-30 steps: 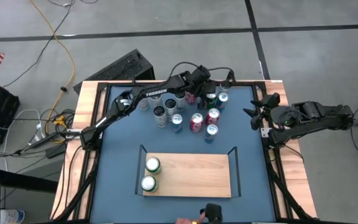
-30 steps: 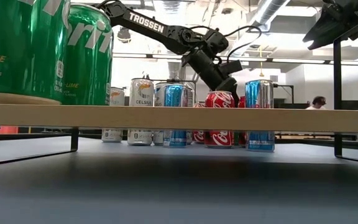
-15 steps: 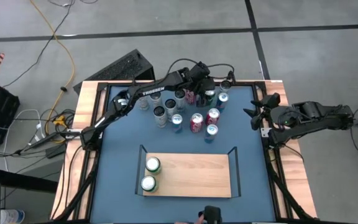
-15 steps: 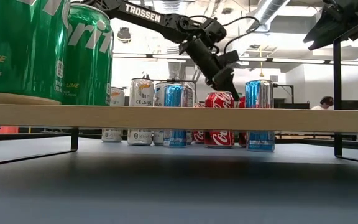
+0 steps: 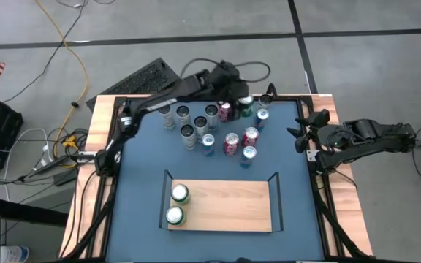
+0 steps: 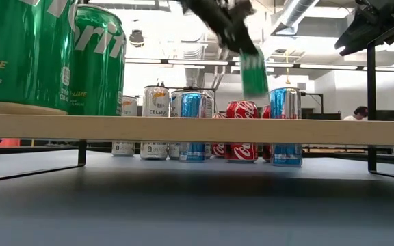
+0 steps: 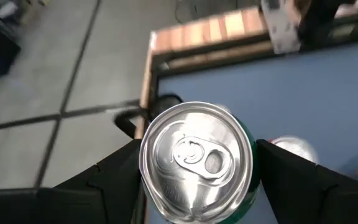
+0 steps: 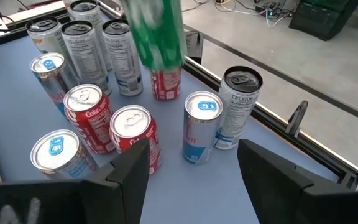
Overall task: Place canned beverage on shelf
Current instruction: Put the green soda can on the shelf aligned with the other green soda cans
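Two green cans [image 5: 176,204] already stand on the shelf [image 5: 229,204], both at one end, close to the black rail there. The rest of the wooden board is bare, so there is lots of room.

A third green can [image 6: 254,71] is up in the air right now. The left end effector [image 7: 194,165] has its two dark fingers shut on the sides of it, and the silver top with the pull tab faces the wrist camera. From above, that end effector [image 5: 234,91] hangs over the far edge of the blue tabletop [image 5: 141,157], above the bunch of cans [image 5: 221,128] waiting there. The lifted can touches none of them.

The right end effector [image 5: 303,130] waits at the side of the tabletop, open and holding nothing.

So the picking-up part looks done for this can. What is left, I think, is to carry it over to the shelf, set it down standing up, and let go. Many more cans wait after that.
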